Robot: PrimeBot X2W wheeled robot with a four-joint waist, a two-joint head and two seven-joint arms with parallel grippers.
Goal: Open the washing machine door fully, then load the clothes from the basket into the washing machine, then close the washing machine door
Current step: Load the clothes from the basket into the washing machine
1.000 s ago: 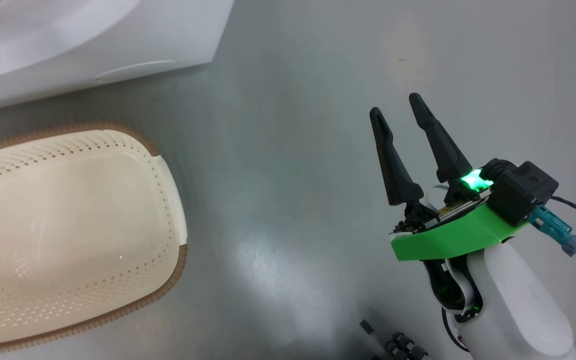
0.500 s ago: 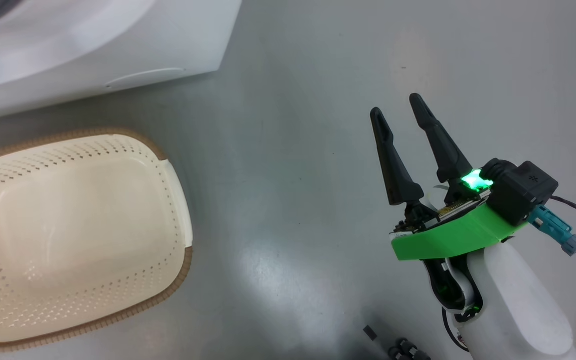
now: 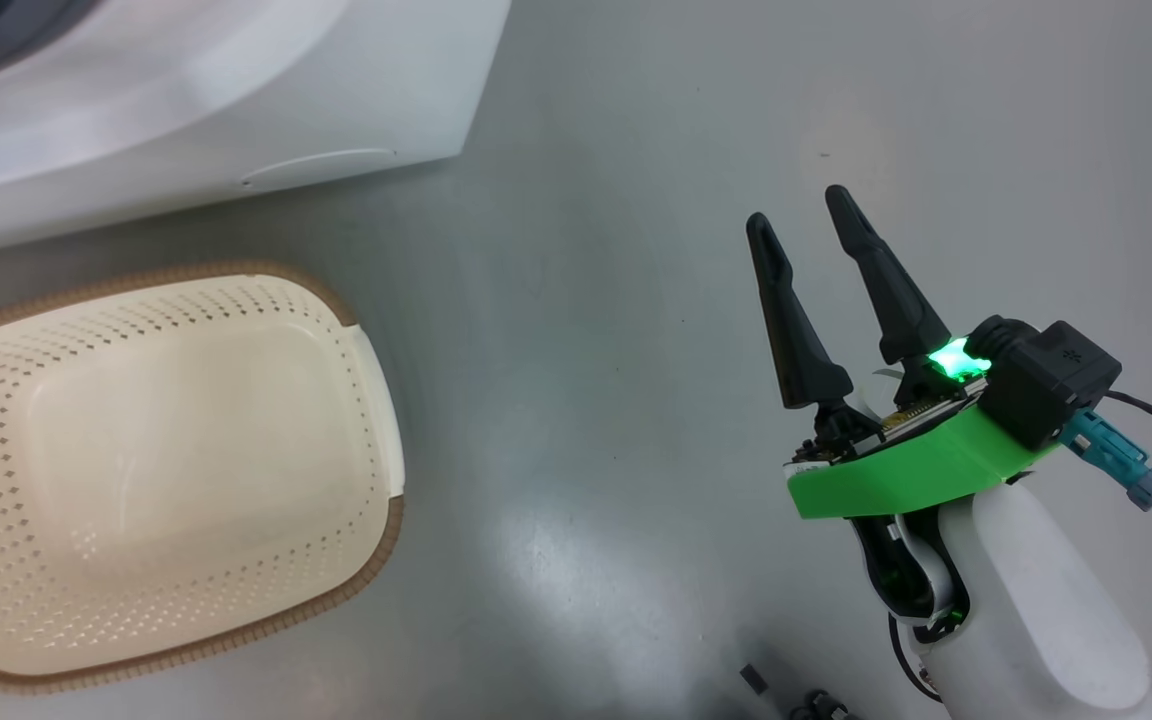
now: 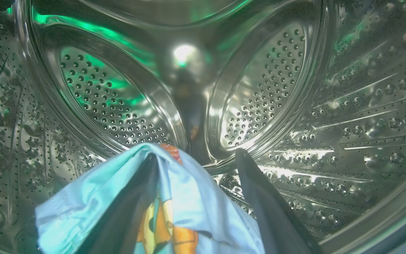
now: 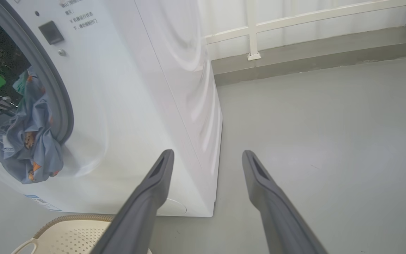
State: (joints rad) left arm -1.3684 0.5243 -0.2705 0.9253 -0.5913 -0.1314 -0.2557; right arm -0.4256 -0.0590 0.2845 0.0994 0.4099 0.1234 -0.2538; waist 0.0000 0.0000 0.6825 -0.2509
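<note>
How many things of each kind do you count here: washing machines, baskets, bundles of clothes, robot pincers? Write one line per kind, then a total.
Washing machine: 1
Basket: 1
Bundle of clothes: 1
Pincers: 2, the left pincer and the right pincer
Total: 5

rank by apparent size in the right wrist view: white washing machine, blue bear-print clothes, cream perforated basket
1. white washing machine, largest by far
2. light blue bear-print clothes and cream perforated plastic basket: about alike, basket cropped by the bottom edge, so unranked
</note>
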